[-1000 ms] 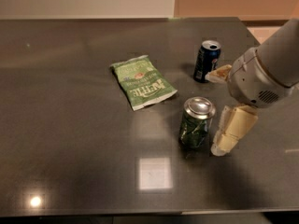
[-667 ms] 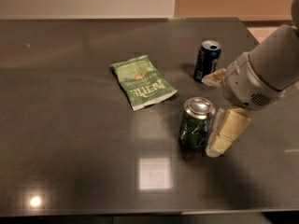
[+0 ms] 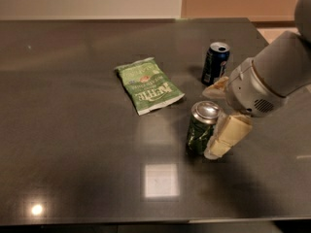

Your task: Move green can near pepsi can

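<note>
Flat green crinkled chip bag (image 3: pixel 149 85) lies on the dark glossy worktop (image 3: pixel 73 149), behind and left of the mottled green drink can with silver top (image 3: pixel 201 129), which stands upright. We note the dark blue pepsi can (image 3: pixel 215 63) behind the green can, apart from it. The pincer (image 3: pixel 221 111) sits at the green can's right side, spread, gripping nothing. We judge the grasp is in hand; next, close squarely without tipping. Neither can shows contents; bag looks sealed.
</note>
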